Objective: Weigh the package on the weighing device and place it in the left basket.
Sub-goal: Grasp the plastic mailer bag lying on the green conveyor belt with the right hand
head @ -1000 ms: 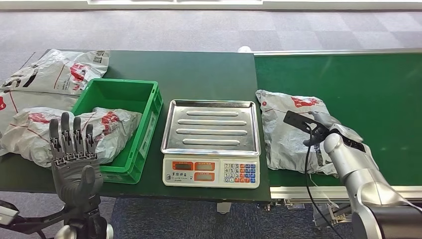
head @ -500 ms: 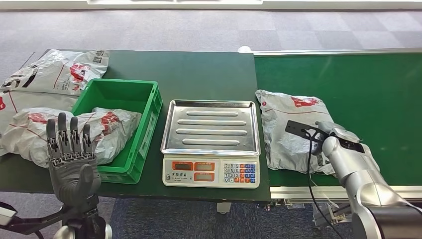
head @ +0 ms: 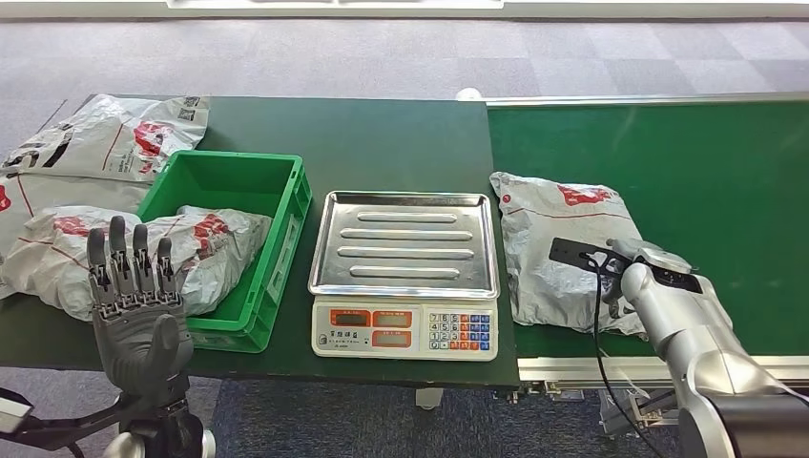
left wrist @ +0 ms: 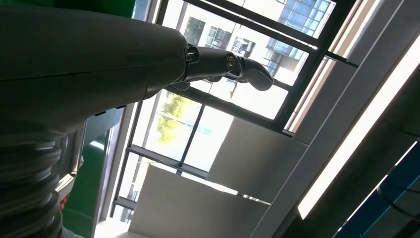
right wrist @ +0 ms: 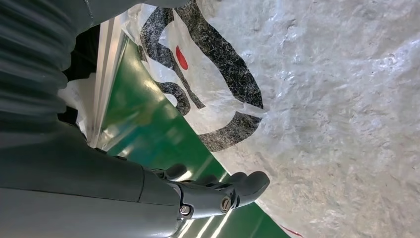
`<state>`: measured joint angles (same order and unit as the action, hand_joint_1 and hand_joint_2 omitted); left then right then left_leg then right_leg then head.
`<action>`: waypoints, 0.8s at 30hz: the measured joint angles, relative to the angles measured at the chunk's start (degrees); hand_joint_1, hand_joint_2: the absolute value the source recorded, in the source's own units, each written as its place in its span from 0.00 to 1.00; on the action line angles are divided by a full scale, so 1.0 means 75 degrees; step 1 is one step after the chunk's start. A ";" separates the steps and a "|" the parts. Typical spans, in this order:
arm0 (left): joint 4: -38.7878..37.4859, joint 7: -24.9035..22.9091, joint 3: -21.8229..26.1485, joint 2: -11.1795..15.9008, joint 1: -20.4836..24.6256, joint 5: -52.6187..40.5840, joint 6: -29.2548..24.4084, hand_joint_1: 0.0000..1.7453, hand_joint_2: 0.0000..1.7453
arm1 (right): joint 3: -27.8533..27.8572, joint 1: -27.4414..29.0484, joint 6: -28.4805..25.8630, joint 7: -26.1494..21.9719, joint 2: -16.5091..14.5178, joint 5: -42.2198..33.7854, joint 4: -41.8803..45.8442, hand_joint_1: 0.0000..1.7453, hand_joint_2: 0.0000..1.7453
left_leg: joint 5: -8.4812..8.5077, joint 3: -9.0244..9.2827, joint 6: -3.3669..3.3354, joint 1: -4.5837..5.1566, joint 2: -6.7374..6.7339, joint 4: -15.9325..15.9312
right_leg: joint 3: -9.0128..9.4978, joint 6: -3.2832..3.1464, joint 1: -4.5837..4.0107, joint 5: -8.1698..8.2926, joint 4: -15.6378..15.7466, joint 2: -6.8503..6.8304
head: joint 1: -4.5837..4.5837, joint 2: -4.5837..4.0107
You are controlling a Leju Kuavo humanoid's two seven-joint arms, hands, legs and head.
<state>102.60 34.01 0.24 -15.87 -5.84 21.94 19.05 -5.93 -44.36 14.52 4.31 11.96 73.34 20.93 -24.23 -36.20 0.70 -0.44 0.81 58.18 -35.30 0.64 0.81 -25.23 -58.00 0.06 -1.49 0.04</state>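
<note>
A grey plastic package (head: 558,239) with red print lies on the green conveyor belt (head: 687,162), right of the scale (head: 404,329). My right hand (head: 637,265) is low over the package's near right corner. In the right wrist view its fingers are stretched out beside the crinkled package (right wrist: 337,99), by its edge over the belt, with nothing pinched. The scale's steel tray (head: 404,243) is bare. The green basket (head: 289,239) stands left of the scale. My left hand (head: 134,301) is raised in front of the table, fingers straight up and apart, holding nothing.
One package (head: 205,243) lies in the basket, drooping over its left wall. More grey packages (head: 105,134) lie on the dark table left of the basket. A black cable (head: 599,334) hangs from my right wrist down past the belt's front rail.
My right hand has sunk lower and slightly toward me onto the package's near right corner. My left hand has drifted a little to the left, still raised.
</note>
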 joint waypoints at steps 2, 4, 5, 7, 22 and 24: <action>-0.0017 0.0035 0.0000 0.0001 0.0003 -0.0016 -0.0007 0.00 1.00 | -0.0058 -0.0002 0.0123 -0.0287 0.0026 -0.0008 -0.0013 0.00 1.00 | 0.0000 0.0001 0.0000 0.0000 0.0000 0.0000 | -0.0001 0.0000 0.0000 0.0000 0.0000 0.0000 | 0.0000 0.0000; -0.0039 0.0058 0.0000 0.0001 0.0010 -0.0021 -0.0008 0.00 1.00 | -0.0096 -0.0001 0.0331 -0.0802 0.0061 -0.0073 -0.0020 0.00 1.00 | 0.0000 0.0001 0.0000 0.0000 0.0000 0.0000 | -0.0002 0.0000 0.0000 0.0000 0.0000 0.0000 | 0.0001 0.0000; -0.0052 0.0068 0.0000 0.0002 0.0013 -0.0021 -0.0007 0.00 1.00 | -0.0126 0.0001 0.0454 -0.1129 0.0088 -0.0125 -0.0022 0.00 1.00 | 0.0000 0.0002 0.0000 0.0000 0.0000 0.0000 | -0.0002 0.0000 0.0000 0.0000 0.0000 0.0000 | 0.0000 0.0000; -0.0086 0.0092 0.0000 0.0008 0.0022 -0.0020 0.0009 0.00 1.00 | -0.0254 0.0017 0.0711 -0.1893 0.0172 -0.0254 -0.0022 0.00 1.00 | 0.0000 0.0002 0.0000 0.0000 0.0000 0.0000 | -0.0003 0.0000 0.0000 0.0000 0.0000 0.0000 | 0.0000 0.0000; -0.0138 -0.0016 0.0004 0.0033 0.0244 0.0102 0.0036 0.00 1.00 | -0.1212 0.0508 0.0702 -0.2951 0.0369 -0.0648 0.0039 0.00 1.00 | -0.0001 0.0002 -0.0001 0.0000 -0.0001 0.0000 | 0.0000 0.0000 -0.0001 0.0000 0.0000 0.0000 | 0.0001 0.0000; -0.0138 -0.0028 0.0005 0.0033 0.0253 0.0110 0.0033 0.00 1.00 | -0.1278 0.0578 0.0651 -0.2978 0.0370 -0.0700 0.0085 0.00 1.00 | -0.0001 0.0002 -0.0001 -0.0001 -0.0001 0.0000 | 0.0000 0.0000 -0.0001 -0.0001 0.0000 0.0000 | 0.0001 0.0000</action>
<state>101.57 33.80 0.28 -15.63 -3.94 22.77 19.30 -15.51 -40.02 19.41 -18.03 14.73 68.09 21.57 -24.24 -36.19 0.69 -0.44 0.80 58.18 -35.30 0.64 0.80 -25.24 -58.00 0.06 -1.49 0.04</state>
